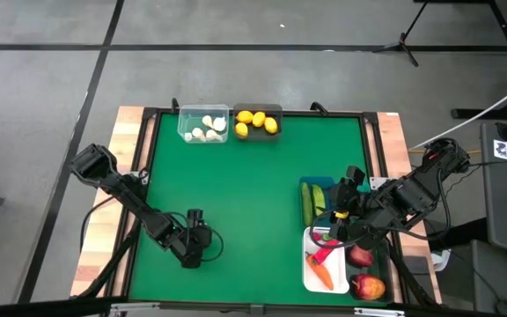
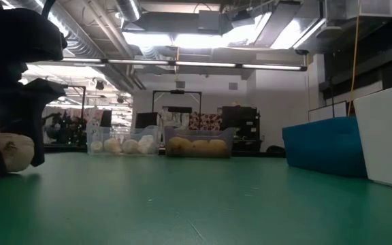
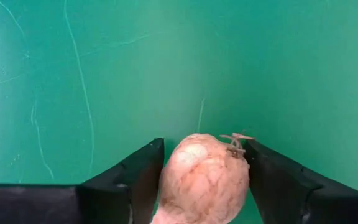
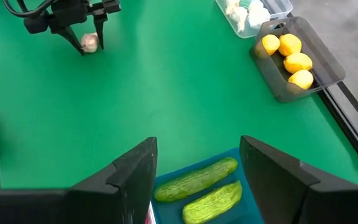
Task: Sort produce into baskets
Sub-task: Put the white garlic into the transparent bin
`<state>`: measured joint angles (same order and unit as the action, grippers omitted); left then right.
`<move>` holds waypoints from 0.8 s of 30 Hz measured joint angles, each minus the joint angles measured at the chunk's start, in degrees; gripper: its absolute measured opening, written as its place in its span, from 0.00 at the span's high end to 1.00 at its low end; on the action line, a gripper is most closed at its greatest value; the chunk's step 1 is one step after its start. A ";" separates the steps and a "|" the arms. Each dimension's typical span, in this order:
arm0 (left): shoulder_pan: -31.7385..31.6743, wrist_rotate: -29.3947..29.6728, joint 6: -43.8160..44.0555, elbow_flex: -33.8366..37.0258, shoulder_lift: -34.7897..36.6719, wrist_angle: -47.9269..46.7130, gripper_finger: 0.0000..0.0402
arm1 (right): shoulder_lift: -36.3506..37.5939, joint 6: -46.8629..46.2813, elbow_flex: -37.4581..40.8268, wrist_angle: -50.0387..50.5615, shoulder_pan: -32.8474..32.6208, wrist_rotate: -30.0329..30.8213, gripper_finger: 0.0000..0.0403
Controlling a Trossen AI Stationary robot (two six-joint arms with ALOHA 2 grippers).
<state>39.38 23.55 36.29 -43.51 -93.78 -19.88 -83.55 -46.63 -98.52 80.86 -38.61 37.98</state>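
Note:
My left gripper point(image 3: 204, 149) is low over the near left of the green table point(image 1: 253, 176), shut on a white garlic bulb point(image 3: 204, 183). The bulb also shows in the right wrist view point(image 4: 89, 42) and the low view point(image 2: 12, 151). In the high view the arm hides it. My right gripper point(image 4: 197, 146) is open and empty above the blue basket point(image 1: 309, 187), which holds two green cucumbers point(image 4: 197, 179). At the far edge, a clear basket point(image 1: 202, 125) holds garlic bulbs. A dark grey basket point(image 1: 258, 121) beside it holds lemons. My left gripper pinches the garlic bulb between its two fingers, one on each side of its body point(image 3: 173, 180). The root end point(image 3: 235, 144) lies against one finger. The fingers come from above, pointing down. The bulb's underside point(image 2: 9, 167) is at the table's surface.
A white basket point(image 1: 309, 275) at the near right holds an orange carrot point(image 1: 320, 275) and a red pepper point(image 1: 324, 255). Two red apples point(image 1: 366, 285) lie just to its right. The middle of the table is open green surface.

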 joint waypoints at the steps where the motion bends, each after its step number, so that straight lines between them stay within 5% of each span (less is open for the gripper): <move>1: 0.02 -0.02 0.00 0.00 0.00 -0.02 0.48 | 0.00 0.00 0.00 0.00 0.00 0.00 0.43; 13: -3.97 1.60 0.92 0.04 0.02 -0.49 0.60 | 0.00 0.02 0.00 0.04 0.00 0.00 0.43; 18: -9.27 9.15 -1.21 -1.23 2.79 -1.29 0.59 | 0.00 0.04 0.00 0.04 0.00 0.05 0.43; 24: -20.00 18.64 -7.57 -1.31 14.78 -5.17 0.58 | 0.00 0.02 0.00 0.02 0.00 0.44 0.43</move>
<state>19.38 42.19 28.72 -44.82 -79.00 -25.05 -83.55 -46.61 -98.52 80.88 -38.61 38.41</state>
